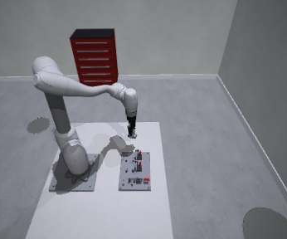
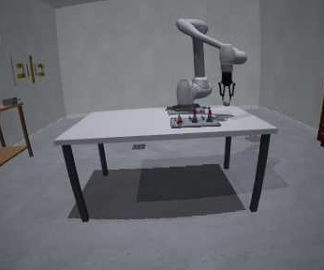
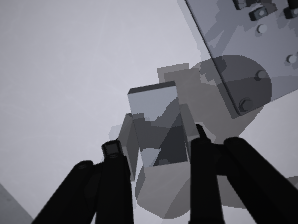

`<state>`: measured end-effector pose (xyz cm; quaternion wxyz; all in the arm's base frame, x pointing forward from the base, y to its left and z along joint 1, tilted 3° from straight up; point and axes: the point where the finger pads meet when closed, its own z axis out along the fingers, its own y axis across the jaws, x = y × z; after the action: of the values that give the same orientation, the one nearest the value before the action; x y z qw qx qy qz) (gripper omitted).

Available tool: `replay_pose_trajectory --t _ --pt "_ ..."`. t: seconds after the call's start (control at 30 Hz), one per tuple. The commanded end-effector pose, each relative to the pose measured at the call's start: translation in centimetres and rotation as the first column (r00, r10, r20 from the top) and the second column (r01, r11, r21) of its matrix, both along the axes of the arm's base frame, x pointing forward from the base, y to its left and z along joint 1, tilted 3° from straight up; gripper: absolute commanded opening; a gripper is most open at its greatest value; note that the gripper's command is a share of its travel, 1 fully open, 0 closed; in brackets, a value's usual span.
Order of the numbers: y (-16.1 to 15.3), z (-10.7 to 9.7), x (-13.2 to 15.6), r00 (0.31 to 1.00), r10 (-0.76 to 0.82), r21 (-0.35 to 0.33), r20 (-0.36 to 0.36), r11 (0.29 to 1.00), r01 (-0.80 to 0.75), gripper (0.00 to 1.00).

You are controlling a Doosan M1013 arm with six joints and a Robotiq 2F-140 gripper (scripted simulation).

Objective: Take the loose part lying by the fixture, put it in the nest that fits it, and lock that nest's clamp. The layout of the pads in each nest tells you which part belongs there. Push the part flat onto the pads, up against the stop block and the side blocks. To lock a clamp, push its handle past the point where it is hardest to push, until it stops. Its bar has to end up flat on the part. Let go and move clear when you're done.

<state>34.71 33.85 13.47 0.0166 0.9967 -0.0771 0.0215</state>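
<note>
My gripper (image 3: pixel 158 122) is shut on the loose part (image 3: pixel 159 125), a small grey block, and holds it in the air above the white table. In the top view the gripper (image 1: pixel 132 134) hangs just beyond the far end of the grey fixture plate (image 1: pixel 135 171). In the exterior view the gripper (image 2: pixel 227 98) is above the table, right of the fixture plate (image 2: pixel 198 122). The plate carries three nests with red-handled clamps (image 1: pixel 138 155). One corner of the plate (image 3: pixel 250 50) shows at the upper right of the wrist view.
The arm's base (image 1: pixel 73 163) stands on a grey mounting plate left of the fixture. A red drawer cabinet (image 1: pixel 94 56) stands at the back wall. A wooden shelf (image 2: pixel 1 136) stands at the left of the room.
</note>
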Motion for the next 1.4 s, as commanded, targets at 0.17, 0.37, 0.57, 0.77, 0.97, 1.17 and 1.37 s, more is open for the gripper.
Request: replay_pose_trajectory --t 0.17,0.37,0.57,0.77,0.97,1.17,1.37 --pt "0.0 0.01 0.0 1.0 0.023 -0.001 -0.001 1.0 -0.023 0.1" --pt "0.0 0.01 0.0 0.989 0.147 -0.005 -0.006 0.989 -0.147 0.1" --pt "0.0 0.01 0.0 0.97 0.244 -0.009 -0.01 0.97 -0.244 0.1" --pt "0.0 0.01 0.0 0.95 0.313 -0.011 -0.013 0.95 -0.313 0.1" --pt "0.0 0.0 -0.01 0.949 0.315 -0.011 -0.014 0.949 -0.315 0.1" --pt "-0.01 -0.05 -0.04 0.949 0.315 -0.011 -0.014 0.949 -0.315 0.1" --pt "-0.03 -0.25 -0.15 0.949 0.315 -0.011 -0.014 0.949 -0.315 0.1"
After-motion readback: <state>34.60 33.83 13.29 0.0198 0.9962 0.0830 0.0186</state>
